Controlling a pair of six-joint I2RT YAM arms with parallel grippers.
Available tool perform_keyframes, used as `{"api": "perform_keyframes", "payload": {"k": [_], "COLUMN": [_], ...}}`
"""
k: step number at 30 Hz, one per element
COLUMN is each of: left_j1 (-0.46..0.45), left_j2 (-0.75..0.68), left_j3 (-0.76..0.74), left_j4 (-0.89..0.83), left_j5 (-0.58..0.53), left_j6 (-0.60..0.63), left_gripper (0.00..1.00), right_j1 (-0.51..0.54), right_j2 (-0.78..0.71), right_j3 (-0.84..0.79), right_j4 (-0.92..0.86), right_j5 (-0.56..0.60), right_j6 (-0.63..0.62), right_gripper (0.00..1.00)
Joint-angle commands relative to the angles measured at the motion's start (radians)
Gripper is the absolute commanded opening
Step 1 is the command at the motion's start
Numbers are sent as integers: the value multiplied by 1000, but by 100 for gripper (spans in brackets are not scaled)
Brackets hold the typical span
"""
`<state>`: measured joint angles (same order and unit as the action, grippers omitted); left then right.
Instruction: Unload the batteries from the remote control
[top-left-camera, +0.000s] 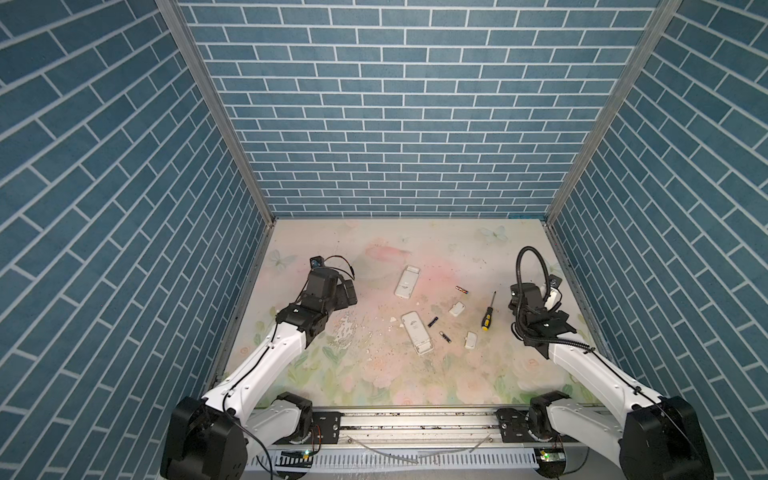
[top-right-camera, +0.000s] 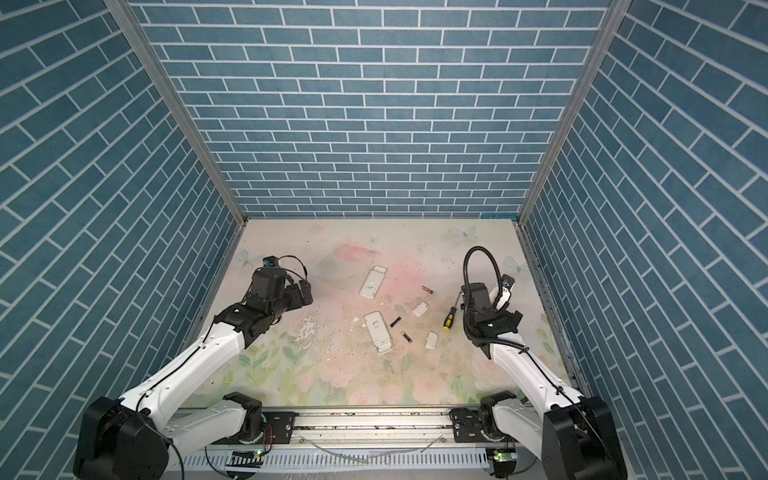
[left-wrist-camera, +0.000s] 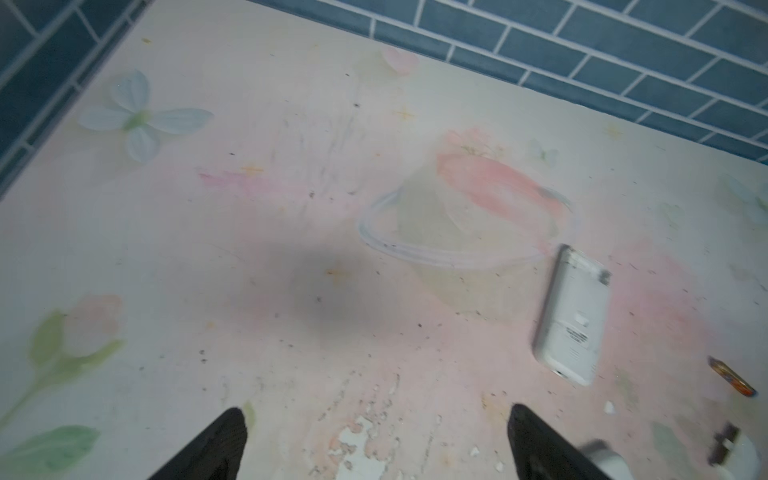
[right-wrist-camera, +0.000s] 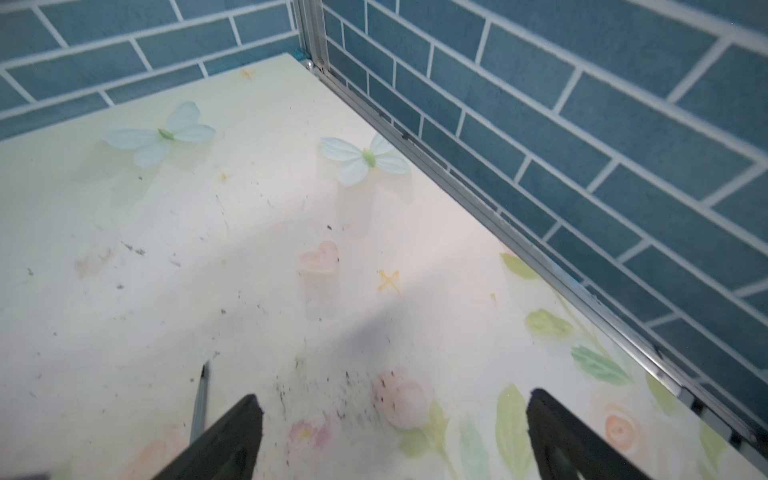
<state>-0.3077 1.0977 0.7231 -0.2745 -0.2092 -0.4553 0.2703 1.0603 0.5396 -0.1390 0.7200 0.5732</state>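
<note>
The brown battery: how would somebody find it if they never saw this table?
On the flowery table, find the white remote control farthest from the robot. Just right of its near end, toward the screwdriver, lies the brown battery. It alone is copper-brown; the other batteries are black.

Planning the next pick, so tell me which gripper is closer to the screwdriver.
Right. The right gripper is just beside the screwdriver, on its side-wall side; the left gripper is far off across the table.
</note>
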Motion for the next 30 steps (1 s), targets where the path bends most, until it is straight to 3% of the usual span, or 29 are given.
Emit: {"api": "perform_keyframes", "payload": {"k": [1,8,13,19,26,30], "left_j1": [49,76,143,248,319,321], "left_j2": [-9,-60,-87,-42,104,196], "left_j3": [14,-132,-254,-382,-397,-363], "left_j4": [21,247,456,743,893,960], "left_j5": [-115,-298,-306,-188,-107,4], "left_j6": [104,327,409,436,443,439], "left_gripper": [100,100,99,100,99,100], "right_j1": [-75,-150,-185,-216,-249,-263], "right_j2": [30,149,251,330,426,441], "right_j3": [3,-11,3,-51,-121,-144], "right_j4": [167,438,543,723,920,973], "right_j5": [-147,-246,-306,-345,-444,-491], "right_j6": [-220,-410,-470,-511,-510,-507], "right_gripper": [99,99,99,99,99,99]}}
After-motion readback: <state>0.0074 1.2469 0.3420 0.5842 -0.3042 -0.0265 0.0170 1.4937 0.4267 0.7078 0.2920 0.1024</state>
